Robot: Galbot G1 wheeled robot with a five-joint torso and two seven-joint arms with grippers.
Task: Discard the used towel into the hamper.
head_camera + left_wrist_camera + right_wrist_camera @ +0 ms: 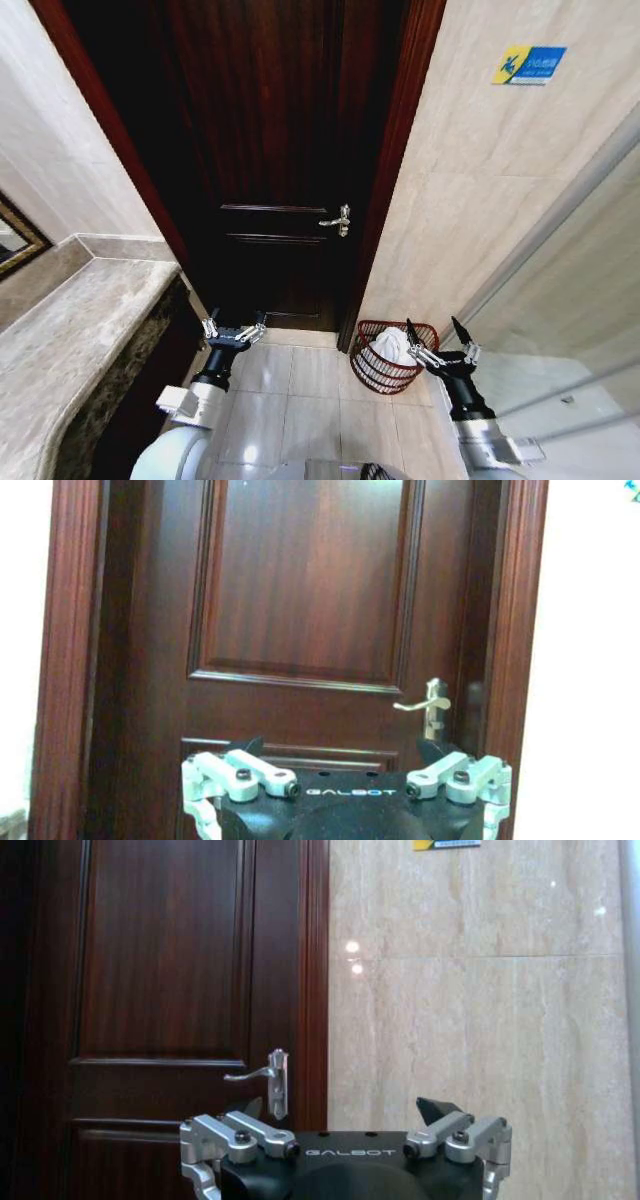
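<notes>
We see the towel already bunched inside the hamper, which stands on the tiled floor against the wall, just at 3 o'clock of the door and its frame. Our right gripper hangs with its fingers spread and empty at about 3 o'clock of the hamper, well above its rim, the near fingertip seeming to overlap the rim in the head view; it does not touch the wire. Our left gripper is also spread and holds nothing, low in front of the door, well apart from the hamper at its 9 o'clock. Both wrist views look level at the door and its handle, so neither helps us judge the hamper. By our reading the drop is made and the step in hand is to clear the right arm cleanly. To do that well, we would keep the fingers spread, lift straight up and away toward 3 o'clock before any swing, and watch the head view for the open weave (thin bars snag a fingertip easily). The white cloth lies below the rim, but a low sideways move could drag a fold back out or tip the light basket; the left arm need only hold where it is
</notes>
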